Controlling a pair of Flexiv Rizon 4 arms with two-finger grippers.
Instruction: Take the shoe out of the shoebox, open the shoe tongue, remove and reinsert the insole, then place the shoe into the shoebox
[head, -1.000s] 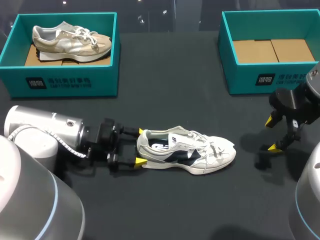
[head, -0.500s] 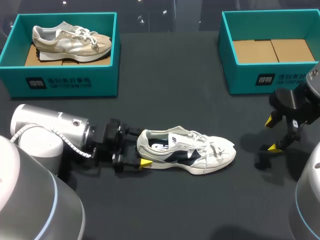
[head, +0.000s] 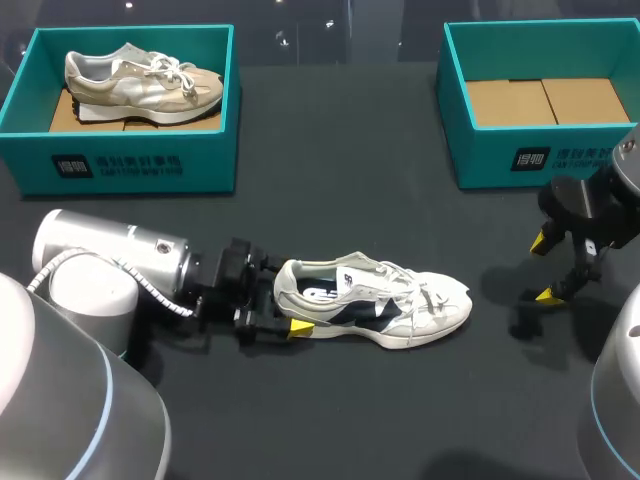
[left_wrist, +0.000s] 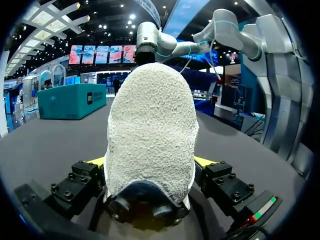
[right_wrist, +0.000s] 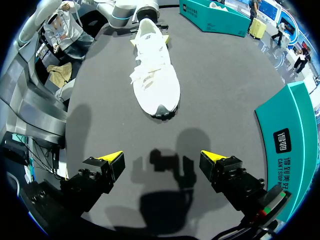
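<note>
Heel of shoe (head: 400, 300) between fingers (head: 298, 326) of left gripper (head: 289, 298), apparently ungripped; arm low.

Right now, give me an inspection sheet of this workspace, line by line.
Surface: black table, matte.
Job's things: white-and-navy sneaker on its sole mid-table, toe toward the right arm; left shoebox holds a beige sneaker; right shoebox shows only its cardboard floor.
Clutter: nothing seen.
Grippers: left gripper open, straddling the white-and-navy sneaker's heel; right gripper open above bare table.
Cables: ribbed cable looped along the left arm's wrist.
Surroundings: nothing seen reaching over the table.
</note>
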